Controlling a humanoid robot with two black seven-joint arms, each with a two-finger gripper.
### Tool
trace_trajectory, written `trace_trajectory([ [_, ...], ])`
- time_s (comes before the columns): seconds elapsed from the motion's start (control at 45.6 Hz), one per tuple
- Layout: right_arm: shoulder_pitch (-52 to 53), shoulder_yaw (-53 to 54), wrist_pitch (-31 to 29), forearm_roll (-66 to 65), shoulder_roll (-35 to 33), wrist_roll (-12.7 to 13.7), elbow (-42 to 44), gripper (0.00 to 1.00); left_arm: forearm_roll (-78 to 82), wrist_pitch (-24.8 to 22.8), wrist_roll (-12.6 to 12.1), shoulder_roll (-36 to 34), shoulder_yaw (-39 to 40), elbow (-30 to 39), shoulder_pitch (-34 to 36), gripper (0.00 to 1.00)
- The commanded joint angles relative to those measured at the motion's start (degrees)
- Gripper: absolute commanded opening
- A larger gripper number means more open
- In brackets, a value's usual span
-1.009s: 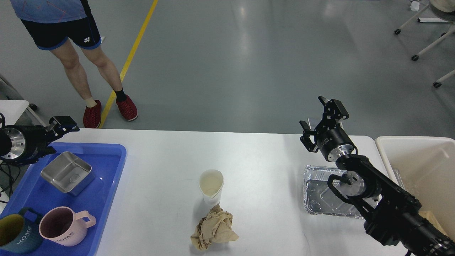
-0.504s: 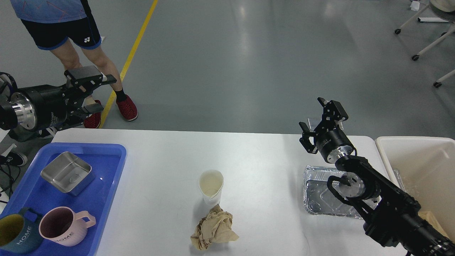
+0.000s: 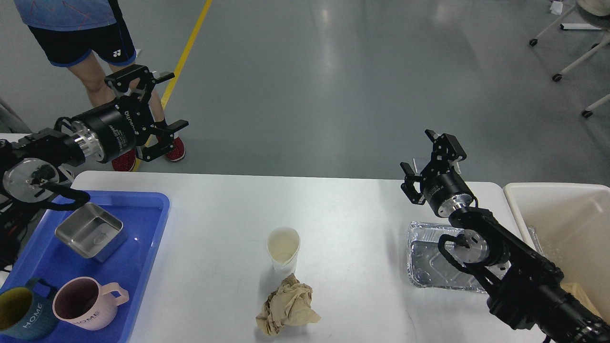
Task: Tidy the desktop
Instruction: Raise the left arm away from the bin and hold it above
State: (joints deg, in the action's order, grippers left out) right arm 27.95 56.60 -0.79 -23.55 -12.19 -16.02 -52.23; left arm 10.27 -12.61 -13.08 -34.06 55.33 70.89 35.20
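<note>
Left gripper [image 3: 159, 102] has swung up from low beside the blue tray [image 3: 157, 202] within the last second; it now sits raised past the desktop's [image 3: 343, 209] far-left edge, jaws spread, empty. Right gripper [image 3: 426, 159] unchanged, open, empty, foil tray [image 3: 421, 267] just below it. Paper cup [image 3: 283, 248] and crumpled paper [image 3: 286, 305] sit well right of and nearer than the left gripper.

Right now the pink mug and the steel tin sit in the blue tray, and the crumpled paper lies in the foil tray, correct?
Not quite. In the head view the crumpled paper lies on the desktop, just in front of the paper cup; the foil tray is off to the right. The pink mug and steel tin do sit in the blue tray.
</note>
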Motion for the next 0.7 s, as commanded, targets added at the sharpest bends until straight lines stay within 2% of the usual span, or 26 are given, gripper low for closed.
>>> trace_trajectory([
  [0.0,-0.09,0.0,0.0,-0.01,-0.03,0.02,0.02,1.0,0.19,-0.13,-0.02,7.33,6.28,-4.62,-3.47,0.96],
  [0.175,-0.26,-0.08,0.08,-0.01,-0.03,0.02,0.02,1.0,0.37,-0.13,0.16,13.23,12.88,-9.72,-5.76,0.96],
  [0.197,-0.26,-0.08,0.0,-0.01,-0.03,0.02,0.02,1.0,0.37,-0.13,0.42,15.41,15.31,-12.59,-6.19,0.96],
  [0.241,-0.18,-0.08,0.0,-0.01,-0.03,0.02,0.02,1.0,0.37,-0.13,0.68,16.48,16.3,-14.02,-6.2,0.96],
  [0.373,-0.09,-0.08,0.08,0.08,-0.03,0.02,0.02,1.0,0.37,-0.13,1.65,18.41,16.92,-16.4,-6.2,0.96],
  [0.68,-0.17,-0.08,0.08,-0.01,-0.03,0.02,0.02,1.0,0.37,-0.05,1.65,20.17,16.83,-19.91,-6.29,0.96],
])
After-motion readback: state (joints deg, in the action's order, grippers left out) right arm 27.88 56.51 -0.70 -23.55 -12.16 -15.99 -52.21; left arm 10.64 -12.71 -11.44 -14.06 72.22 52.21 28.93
